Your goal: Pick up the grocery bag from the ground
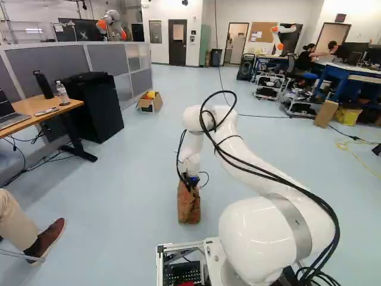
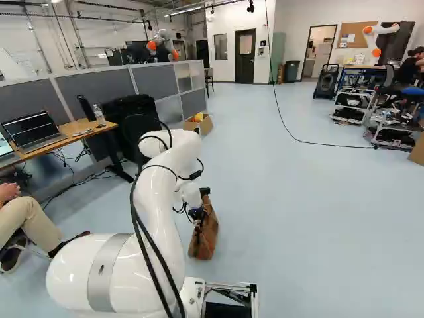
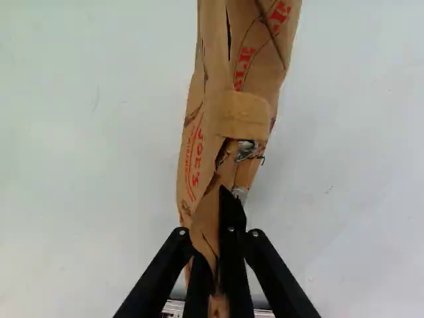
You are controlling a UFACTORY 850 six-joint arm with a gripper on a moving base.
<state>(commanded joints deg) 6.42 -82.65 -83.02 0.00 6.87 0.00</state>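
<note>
The brown paper grocery bag (image 1: 189, 207) is upright on the floor in the left base view, with the gripper (image 1: 190, 181) at its top edge. In the right base view the same bag (image 2: 205, 236) leans slightly. From the wrist, the narrow, crumpled bag (image 3: 244, 116) with red print runs ahead of and under the gripper (image 3: 214, 262). Its paper top passes between the two black fingers, which are shut on it. The bag's inside is mostly hidden.
A person's shoe (image 1: 46, 240) and leg are left of the bag. Beyond stand a wooden desk (image 1: 65, 109), a black cabinet (image 1: 95, 110) and a cardboard box (image 1: 149, 104). A cable (image 2: 301, 140) crosses the floor. Other robots (image 1: 113, 22) stand far back.
</note>
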